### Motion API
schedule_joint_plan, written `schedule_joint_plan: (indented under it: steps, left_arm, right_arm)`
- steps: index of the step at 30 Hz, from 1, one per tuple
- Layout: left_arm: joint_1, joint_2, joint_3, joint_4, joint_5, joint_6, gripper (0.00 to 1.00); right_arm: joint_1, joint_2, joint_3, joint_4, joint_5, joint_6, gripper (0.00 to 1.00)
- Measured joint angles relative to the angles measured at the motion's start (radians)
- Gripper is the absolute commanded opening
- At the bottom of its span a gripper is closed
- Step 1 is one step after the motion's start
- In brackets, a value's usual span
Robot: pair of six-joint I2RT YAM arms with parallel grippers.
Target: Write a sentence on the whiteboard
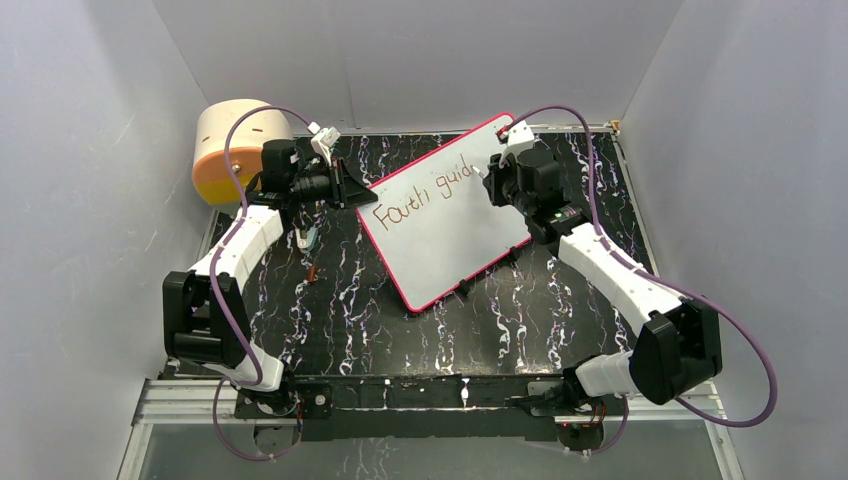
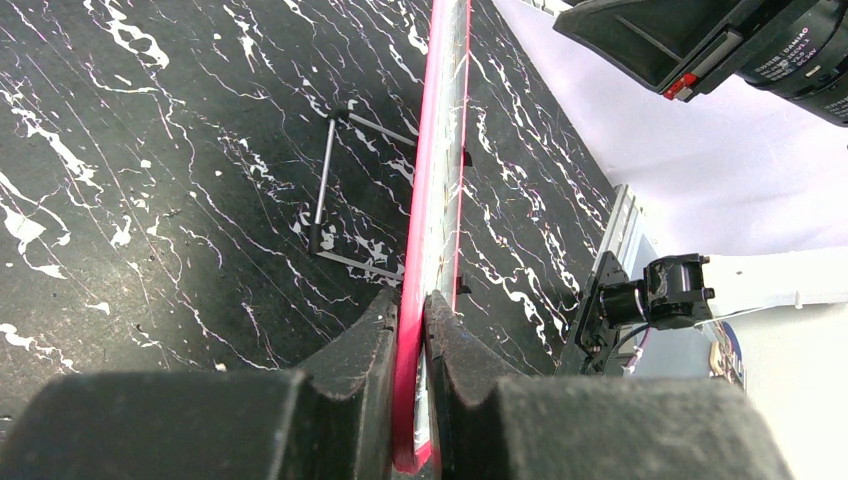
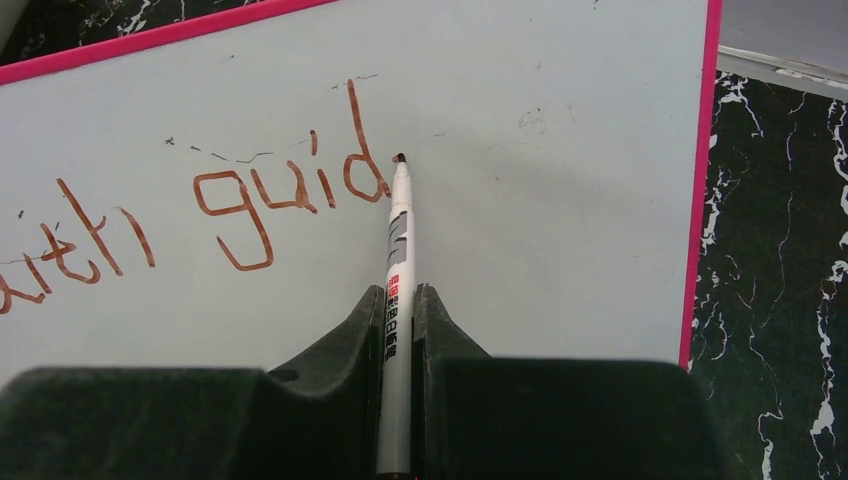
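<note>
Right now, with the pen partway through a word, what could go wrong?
The left claw pinches only the whiteboard's thin pink edge, so pen pressure could make the board slip or twist. The marker sits between the right claw's narrow tips and might tilt, smearing the sentence or spoiling the next letter.

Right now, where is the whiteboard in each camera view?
Top external: whiteboard at centre, turned at an angle.
Left wrist: whiteboard seen edge-on, running up from the left gripper that clamps its frame.
Right wrist: whiteboard fills most of the picture, behind the marker.
Shared landmark: black marbled table, in all three.
</note>
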Motion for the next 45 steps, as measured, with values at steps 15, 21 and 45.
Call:
schedule_joint_plan:
  steps: [15,21,45]
  left_arm:
    - [0.0,0.0,0.0,0.0,0.0,0.005,0.0]
    - [0.0,0.0,0.0,-0.002,-0.001,0.006,0.0]
    - [0.0,0.0,0.0,-0.003,-0.001,0.006,0.0]
  right_arm:
    - [-0.014,0.008,0.002,0.01,0.003,0.0,0.0]
    - [-0.02,0.021,0.008,0.03,0.007,0.0,0.0]
    - [-0.023,0.028,0.023,0.035,-0.057,-0.002,0.0]
